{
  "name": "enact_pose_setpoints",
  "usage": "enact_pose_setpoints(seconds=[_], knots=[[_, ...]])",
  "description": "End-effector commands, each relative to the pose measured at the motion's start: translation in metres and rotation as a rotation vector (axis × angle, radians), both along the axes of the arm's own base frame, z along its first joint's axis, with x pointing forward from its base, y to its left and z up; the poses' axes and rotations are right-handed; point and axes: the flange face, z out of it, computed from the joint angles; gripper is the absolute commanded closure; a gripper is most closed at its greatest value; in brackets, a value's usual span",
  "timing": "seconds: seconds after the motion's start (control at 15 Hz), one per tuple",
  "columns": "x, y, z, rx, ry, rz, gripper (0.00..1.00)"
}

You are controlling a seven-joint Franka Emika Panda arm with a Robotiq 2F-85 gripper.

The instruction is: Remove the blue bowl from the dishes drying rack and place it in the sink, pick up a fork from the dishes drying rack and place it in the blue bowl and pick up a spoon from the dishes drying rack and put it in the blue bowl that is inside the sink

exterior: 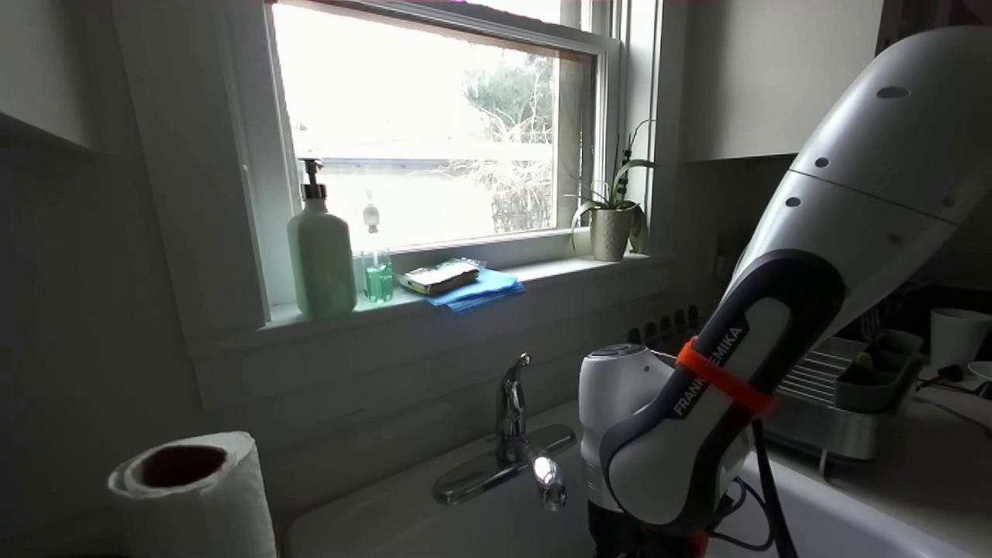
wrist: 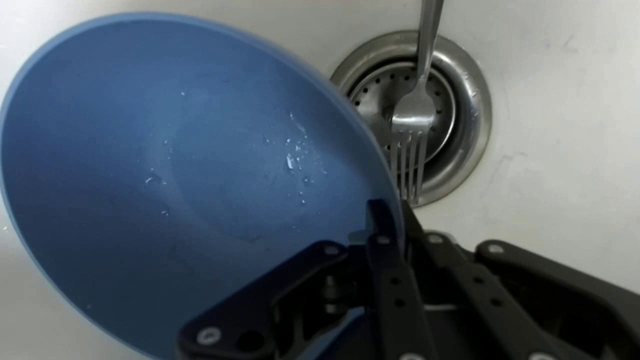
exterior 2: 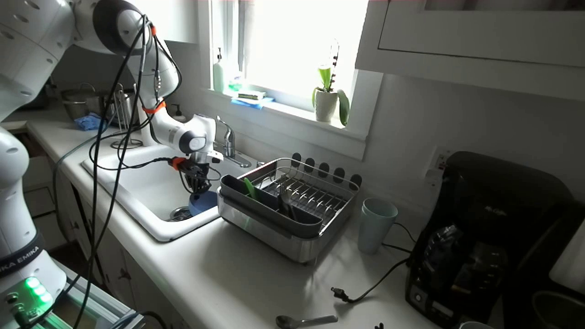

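Blue bowl (wrist: 200, 150): pincer (wrist: 396, 215) clamped on one side. Fork (wrist: 415, 107): outside bowl, over drain (wrist: 472, 119). Risk: lopsided grip could tip bowl onto fork.

The blue bowl (wrist: 200, 140) hems the fork (wrist: 414, 110); opposite, sink (wrist: 560, 130) lies free.

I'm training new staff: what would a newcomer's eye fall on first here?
Probably the white arm, angled down into the sink. Next, the blue bowl in the wrist view, its rim pinched by the gripper, with a fork lying across the drain beside it. The window above the faucet glares too.
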Motion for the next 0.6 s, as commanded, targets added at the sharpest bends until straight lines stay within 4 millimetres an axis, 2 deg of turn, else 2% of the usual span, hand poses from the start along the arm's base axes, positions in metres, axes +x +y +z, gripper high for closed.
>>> enact_pose_setpoints(seconds=[0.0,0.07,0.13,0.27,0.53], knots=[[0.013,0.004,-0.016,-0.042,-0.032,-0.012,0.99],[0.015,0.004,-0.017,-0.051,-0.036,-0.015,0.98],[0.016,0.004,-0.017,-0.057,-0.034,-0.016,0.7],[0.017,0.003,-0.019,-0.065,-0.023,-0.01,0.63],[0.016,-0.002,-0.03,-0.068,-0.006,-0.005,0.34]])
